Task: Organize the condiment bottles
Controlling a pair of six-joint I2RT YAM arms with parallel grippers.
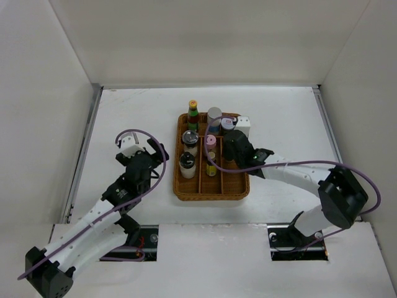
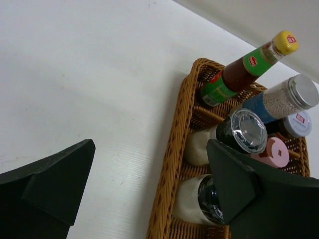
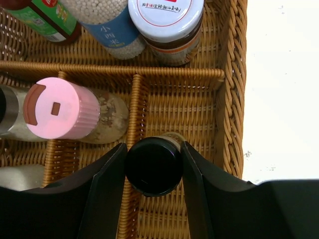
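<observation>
Several condiment bottles stand in a brown wicker tray (image 1: 180,186). The back row holds a green-red bottle with a yellow cap (image 1: 193,110), a white one with a blue band (image 1: 214,115) and a white-lidded jar (image 3: 164,20). Two clear shakers with black lids (image 1: 190,140) (image 1: 187,162) fill the left column. A pink-capped shaker (image 3: 60,108) stands in the middle. My right gripper (image 3: 153,147) is shut on a black-capped bottle (image 3: 153,167), upright in the tray's right compartment. My left gripper (image 2: 149,149) is open and empty, over the table just left of the tray's rim (image 2: 172,164).
White walls enclose the table on three sides. The tray's wicker dividers (image 3: 134,109) separate the compartments. The right arm (image 1: 291,171) reaches in over the tray's right edge. Bare white table surrounds the tray (image 1: 124,112).
</observation>
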